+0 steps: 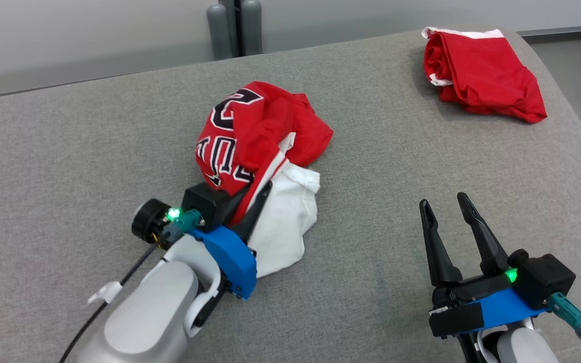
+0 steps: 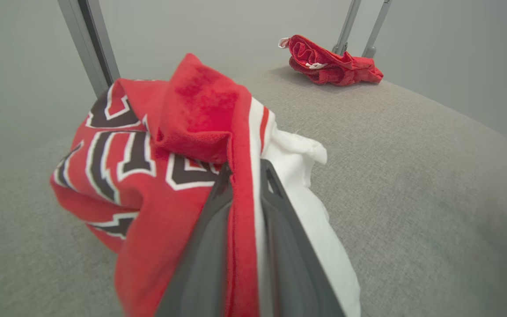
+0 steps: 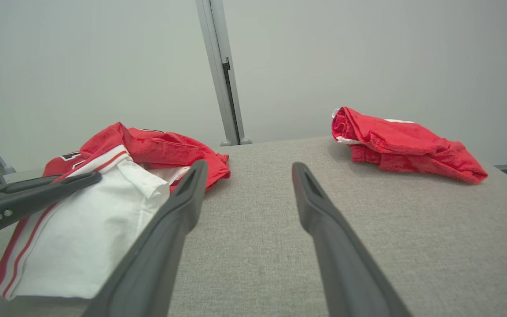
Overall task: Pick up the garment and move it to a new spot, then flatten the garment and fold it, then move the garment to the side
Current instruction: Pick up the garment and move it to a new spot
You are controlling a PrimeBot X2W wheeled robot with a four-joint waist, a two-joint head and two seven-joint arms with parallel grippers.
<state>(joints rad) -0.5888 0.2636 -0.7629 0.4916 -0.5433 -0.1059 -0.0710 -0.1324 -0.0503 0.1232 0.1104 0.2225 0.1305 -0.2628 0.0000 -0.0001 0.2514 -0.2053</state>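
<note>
- left gripper [image 1: 256,193] pinches the striped edge of the crumpled red-and-white jersey [image 1: 250,126], jaws nearly together.
- right gripper [image 1: 443,199] spread wide, holding nothing, above grey table [image 1: 68,166].

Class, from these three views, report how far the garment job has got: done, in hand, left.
Done: the left gripper is shut on the striped edge of the crumpled red-and-white jersey. In hand: the pick-up; the jersey lies bunched on the grey table, right gripper open and apart. Left: moving, flattening, folding, setting aside. A second red garment lies at the far corner.
</note>
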